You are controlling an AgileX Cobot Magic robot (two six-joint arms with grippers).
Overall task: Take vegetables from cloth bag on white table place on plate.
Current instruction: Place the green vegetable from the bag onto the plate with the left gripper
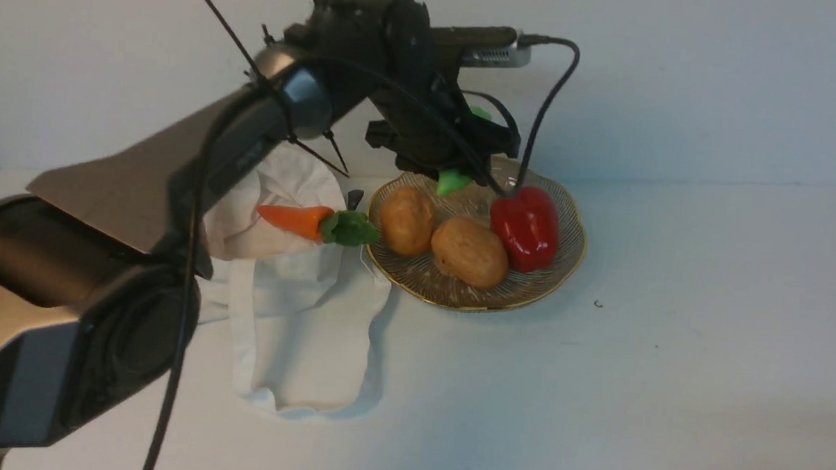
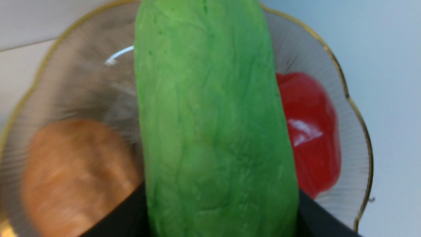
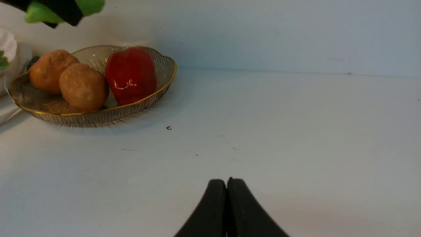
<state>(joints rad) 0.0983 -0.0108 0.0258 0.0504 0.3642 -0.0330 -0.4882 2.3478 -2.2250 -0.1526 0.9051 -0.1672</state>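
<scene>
Above the plate (image 1: 472, 307), the left gripper (image 1: 455, 169) clamps the green cucumber (image 2: 213, 131); just beside the plate, the carrot (image 1: 297, 220) lies on the cloth bag (image 1: 303, 328). The right gripper (image 3: 227, 185) has its jaws pressed together.

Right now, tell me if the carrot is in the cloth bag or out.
Out. The carrot lies fully visible on top of the crumpled cloth bag, leafy end beside the plate, not on it.
</scene>
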